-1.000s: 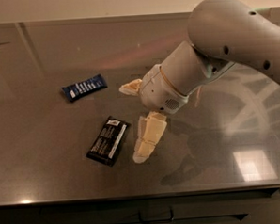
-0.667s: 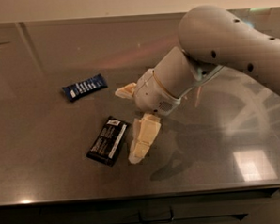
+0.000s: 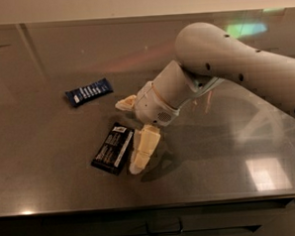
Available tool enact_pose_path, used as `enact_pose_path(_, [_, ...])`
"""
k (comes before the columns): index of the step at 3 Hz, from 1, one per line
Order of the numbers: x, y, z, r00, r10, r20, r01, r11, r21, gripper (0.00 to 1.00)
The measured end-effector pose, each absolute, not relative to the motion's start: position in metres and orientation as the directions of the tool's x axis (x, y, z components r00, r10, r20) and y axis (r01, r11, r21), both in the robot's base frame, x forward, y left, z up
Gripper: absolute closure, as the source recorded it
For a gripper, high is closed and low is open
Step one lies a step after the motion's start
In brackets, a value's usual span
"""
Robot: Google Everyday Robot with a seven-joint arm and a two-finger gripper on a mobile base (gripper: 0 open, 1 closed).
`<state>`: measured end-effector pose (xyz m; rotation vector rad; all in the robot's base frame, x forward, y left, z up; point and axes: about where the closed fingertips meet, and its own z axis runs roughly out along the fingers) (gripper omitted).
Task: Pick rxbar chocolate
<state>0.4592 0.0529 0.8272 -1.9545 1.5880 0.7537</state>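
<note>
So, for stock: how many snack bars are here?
2: the rxbar chocolate lies front-centre beside the open gripper; the blue bar farther back left; the arm may hide others.

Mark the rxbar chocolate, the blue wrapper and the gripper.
rxbar chocolate (image 3: 112, 149): camera view, middle of the black wrapper.
blue wrapper (image 3: 89, 92): camera view, wrapper's middle.
gripper (image 3: 126, 136): camera view, midway between its open fingertips, at the bar's upper corner.

The flat black rxbar chocolate wrapper (image 3: 112, 149) lies toward the front of the grey metal tabletop (image 3: 52, 194), with the small blue bar wrapper (image 3: 88, 92) behind it, leftward. The cream two-finger gripper (image 3: 126, 137), spread wide, sits just right of the rxbar.
</note>
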Motion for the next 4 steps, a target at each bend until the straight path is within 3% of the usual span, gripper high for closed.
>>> enact_pose_path(1, [0.4652, 0.0563, 0.8183, 0.153, -0.690, -0.707, -0.981, -0.192, -0.026, 0.07])
enact_pose_path(3, [0.4655, 0.0564, 0.8179, 0.153, -0.690, -0.708, -0.981, -0.192, -0.025, 0.07])
enact_pose_path(4, [0.4627, 0.0543, 0.8201, 0.126, -0.672, -0.730, -0.983, -0.186, 0.001, 0.25])
